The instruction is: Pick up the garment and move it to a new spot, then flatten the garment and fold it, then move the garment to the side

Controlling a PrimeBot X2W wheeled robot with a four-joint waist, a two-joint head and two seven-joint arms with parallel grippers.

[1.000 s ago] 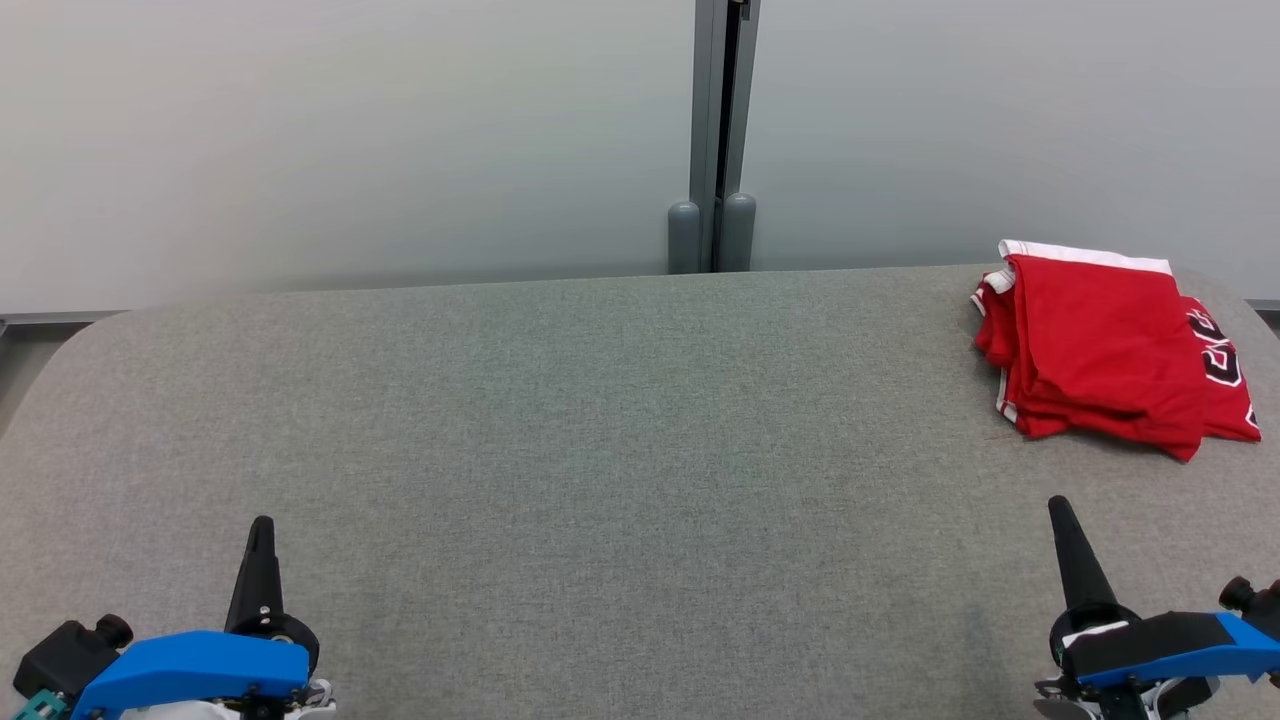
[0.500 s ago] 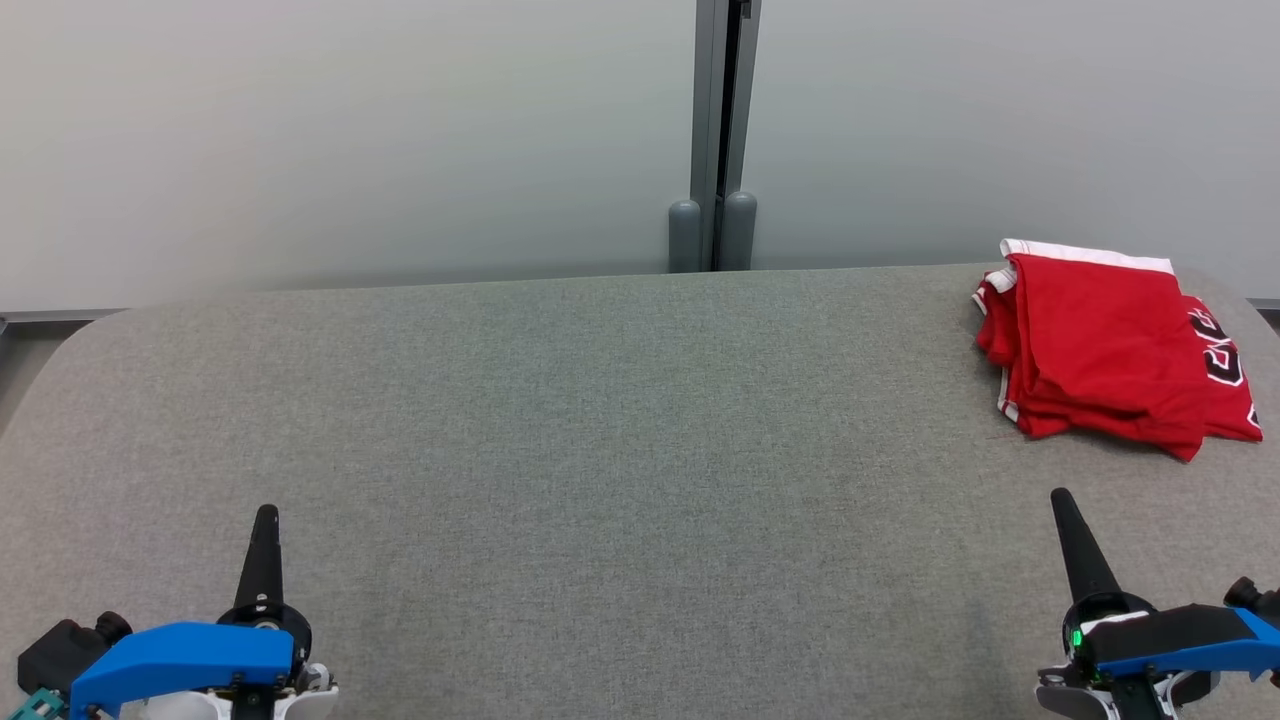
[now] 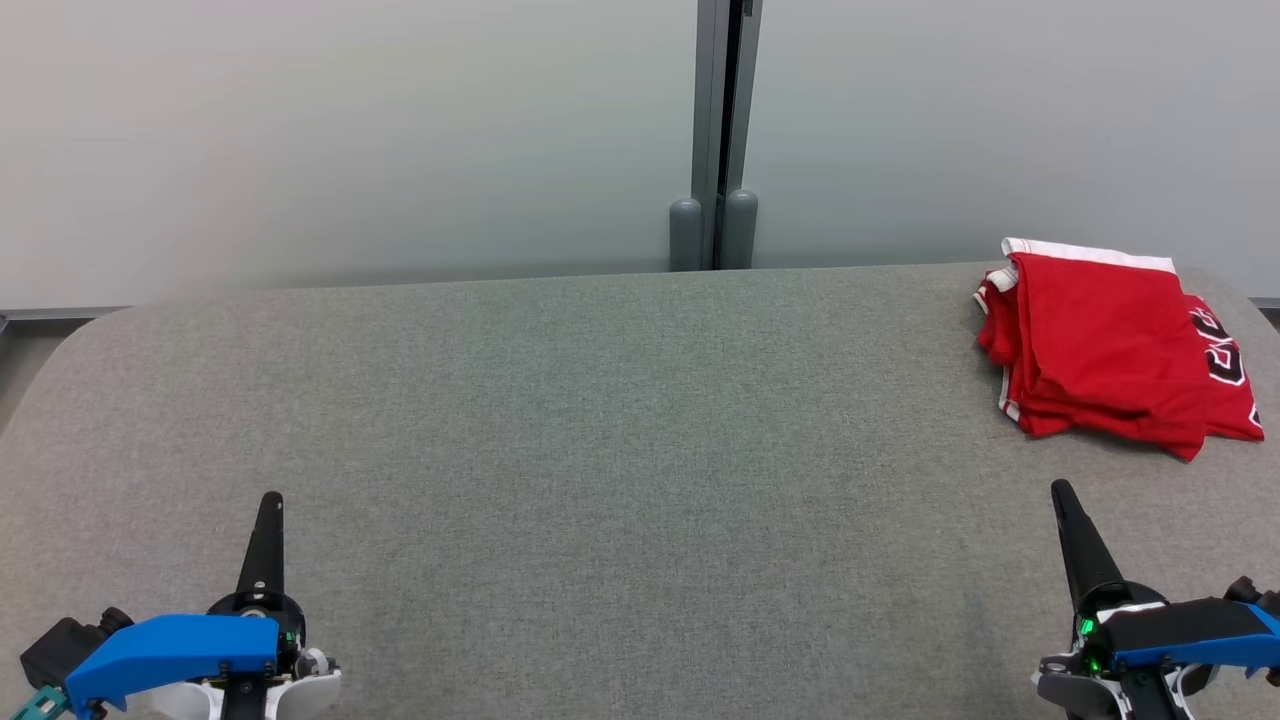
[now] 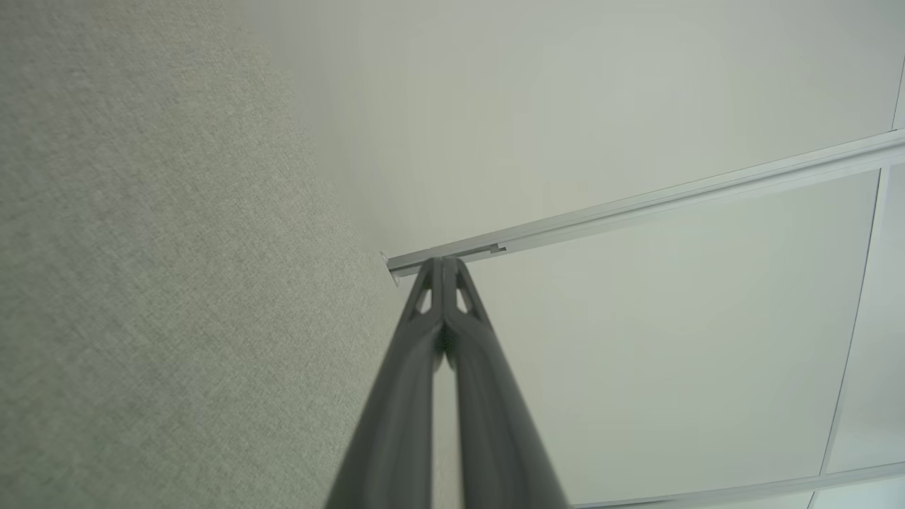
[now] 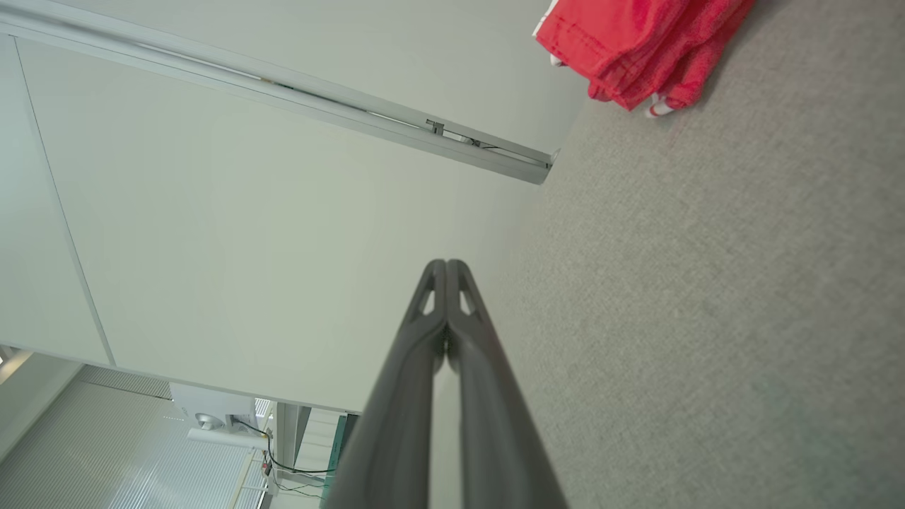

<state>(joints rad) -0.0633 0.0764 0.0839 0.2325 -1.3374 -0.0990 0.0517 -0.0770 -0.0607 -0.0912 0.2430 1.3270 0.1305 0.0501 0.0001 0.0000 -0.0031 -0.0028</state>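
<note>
Grey fabric-covered table [image 3: 640, 420] spans the lower two thirds of the head view, bare across centre and left. Pale wall panels [image 3: 350, 130] run along the top of the frame, split by a grey vertical post [image 3: 722, 130] at top centre. Garment [image 3: 1100, 345]: red with white trim and dark lettering, lying at the upper right of the head view, close to the table's right edge and far rim. It sits as a compact layered stack with fairly square edges, not spread out. The right wrist view catches its corner at the top right [image 5: 636, 42], resting on the cloth surface. Left gripper [image 3: 270, 500] is at the lower left of the head view, well apart from the garment, fingers pressed together and holding nothing; the left wrist view confirms the two fingers meeting at the tip [image 4: 444, 263]. Right gripper [image 3: 1060, 490] is at the lower right, below the garment but apart from it, with bare table between. It too is closed and empty, fingertips touching in its own wrist view [image 5: 446, 263]. Judgement: the garment reads as already folded and set off to the side, so the last step looks done, or nearly so, with both arms parked low in the frame. If any tidying is wanted, it falls to the right arm, being nearer. It would need to part its fingers first, then reach up-frame to the stack's near edge and come in low, so the folded layers do not slide apart or slip over the table's right edge.
</note>
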